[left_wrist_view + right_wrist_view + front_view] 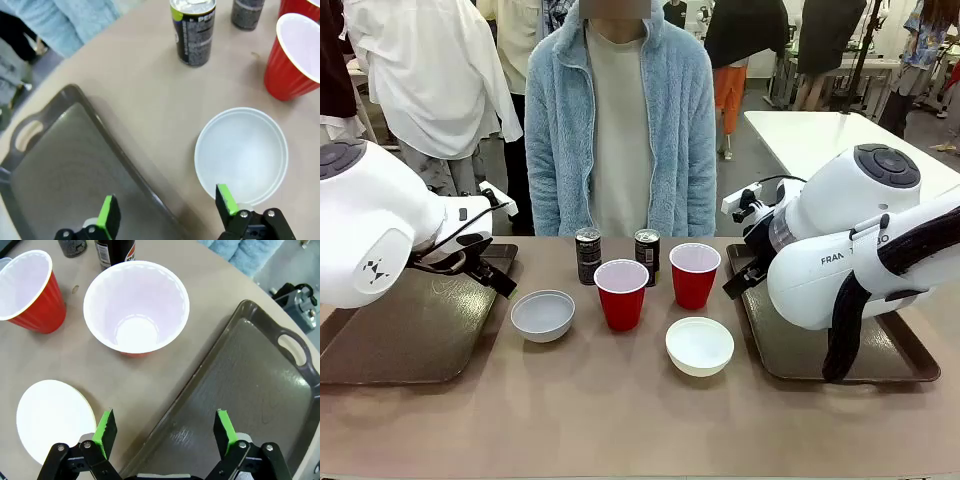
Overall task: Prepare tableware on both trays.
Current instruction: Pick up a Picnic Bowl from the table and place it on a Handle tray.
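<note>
Two dark cans (588,255) (647,252) stand at the table's far middle, with two red cups (621,293) (694,274) just in front of them. One white bowl (542,315) lies beside the left tray (390,350), the other bowl (699,345) beside the right tray (790,355). Both trays are bare. My left gripper (167,207) is open above its tray's (60,170) inner rim, one pad over the bowl's (241,150) edge. My right gripper (165,432) is open above its tray's (250,405) rim, beside a bowl (52,420) and a cup (136,305).
A person in a light blue fleece jacket (620,130) stands at the table's far edge behind the cans, hands out of sight. My two bulky white arms (370,235) (850,250) hang over the trays. A white table (820,135) stands behind on the right.
</note>
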Tool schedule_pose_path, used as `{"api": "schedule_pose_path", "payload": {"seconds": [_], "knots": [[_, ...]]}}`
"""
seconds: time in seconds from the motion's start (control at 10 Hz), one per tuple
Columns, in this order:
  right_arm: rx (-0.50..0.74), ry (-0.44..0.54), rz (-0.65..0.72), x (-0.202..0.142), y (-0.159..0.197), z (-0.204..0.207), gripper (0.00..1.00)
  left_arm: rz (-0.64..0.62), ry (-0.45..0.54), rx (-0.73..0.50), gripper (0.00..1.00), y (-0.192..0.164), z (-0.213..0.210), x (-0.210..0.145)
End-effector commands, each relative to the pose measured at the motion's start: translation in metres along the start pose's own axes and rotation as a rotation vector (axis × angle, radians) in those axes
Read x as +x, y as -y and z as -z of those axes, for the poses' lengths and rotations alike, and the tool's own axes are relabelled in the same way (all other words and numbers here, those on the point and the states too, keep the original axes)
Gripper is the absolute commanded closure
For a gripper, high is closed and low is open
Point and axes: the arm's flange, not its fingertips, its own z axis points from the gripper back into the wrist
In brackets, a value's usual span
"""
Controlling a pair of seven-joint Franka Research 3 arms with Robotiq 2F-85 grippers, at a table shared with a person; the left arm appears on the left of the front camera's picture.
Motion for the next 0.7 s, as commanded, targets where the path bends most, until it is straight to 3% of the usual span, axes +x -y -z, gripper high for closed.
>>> {"api": "schedule_pose_path", "payload": {"seconds": [0.0, 0.6], "knots": [[0.0, 0.0, 0.0, 0.0, 0.0, 0.0, 0.0, 0.0, 0.0, 0.0, 0.0, 0.0001, 0.0, 0.0], [0.0, 0.0, 0.0, 0.0, 0.0, 0.0, 0.0, 0.0, 0.0, 0.0, 0.0, 0.0001, 0.0, 0.0]]}}
